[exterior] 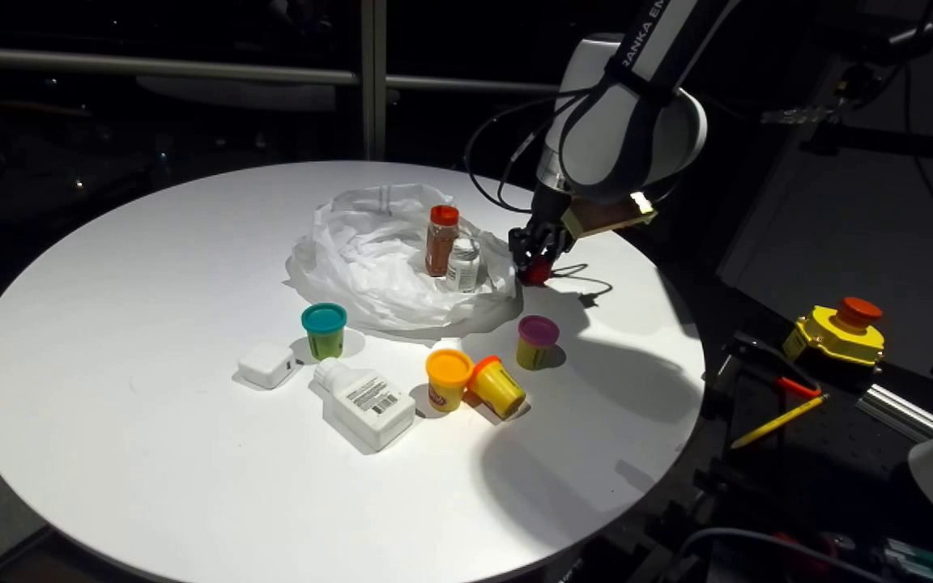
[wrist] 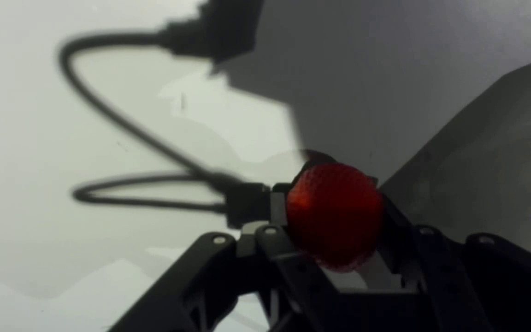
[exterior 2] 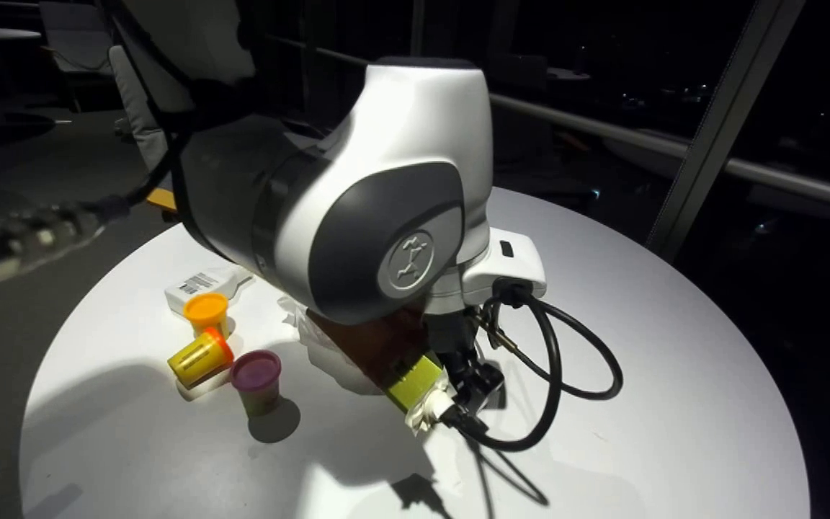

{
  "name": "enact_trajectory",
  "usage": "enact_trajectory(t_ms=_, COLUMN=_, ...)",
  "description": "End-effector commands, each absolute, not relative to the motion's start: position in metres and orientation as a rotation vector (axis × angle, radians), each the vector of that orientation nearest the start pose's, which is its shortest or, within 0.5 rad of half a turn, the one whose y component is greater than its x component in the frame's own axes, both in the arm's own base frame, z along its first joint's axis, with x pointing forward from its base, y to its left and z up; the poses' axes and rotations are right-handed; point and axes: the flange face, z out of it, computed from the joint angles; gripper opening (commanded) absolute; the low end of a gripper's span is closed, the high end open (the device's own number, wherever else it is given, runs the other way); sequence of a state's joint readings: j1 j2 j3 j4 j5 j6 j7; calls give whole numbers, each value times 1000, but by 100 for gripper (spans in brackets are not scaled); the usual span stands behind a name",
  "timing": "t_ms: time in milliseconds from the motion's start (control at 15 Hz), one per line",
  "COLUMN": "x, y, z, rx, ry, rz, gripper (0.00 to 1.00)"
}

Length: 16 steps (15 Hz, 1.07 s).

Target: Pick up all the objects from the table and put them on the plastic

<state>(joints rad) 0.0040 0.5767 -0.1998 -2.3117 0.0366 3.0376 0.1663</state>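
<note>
A robot hand (exterior: 536, 256) clasps a textured red ball (wrist: 334, 217) from both sides, low at the table (exterior: 151, 437) just beside the plastic bag (exterior: 357, 271), likely to steady its lift toward the red-capped jar (exterior: 440, 244) there.

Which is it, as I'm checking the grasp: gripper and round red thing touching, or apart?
Touching. In the wrist view, the gripper has its jaws against opposite sides of the round red thing.
</note>
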Motion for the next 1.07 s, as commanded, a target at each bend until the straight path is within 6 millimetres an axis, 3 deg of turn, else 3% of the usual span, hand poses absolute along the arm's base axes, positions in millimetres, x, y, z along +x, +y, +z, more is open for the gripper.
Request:
enact_trajectory(t_ms=0, x=506, y=-109, z=137, rx=-3222, ry=659, rz=-295, gripper=23)
enact_trajectory(t_ms=200, x=500, y=-110, z=165, rx=-3285, ry=800, rz=-315, gripper=23)
enact_trajectory(t_ms=333, x=501, y=-98, z=190, rx=-3323, ry=841, rz=-328, gripper=23)
enact_trajectory(t_ms=533, x=515, y=-57, z=222, rx=-3372, ry=773, rz=-290, gripper=23)
enact_trajectory(t_ms=800, x=537, y=15, z=247, rx=-3342, ry=562, rz=-278, gripper=23)
enact_trajectory(t_ms=1000, x=556, y=57, z=248, rx=-3299, ry=441, rz=-310, gripper=23)
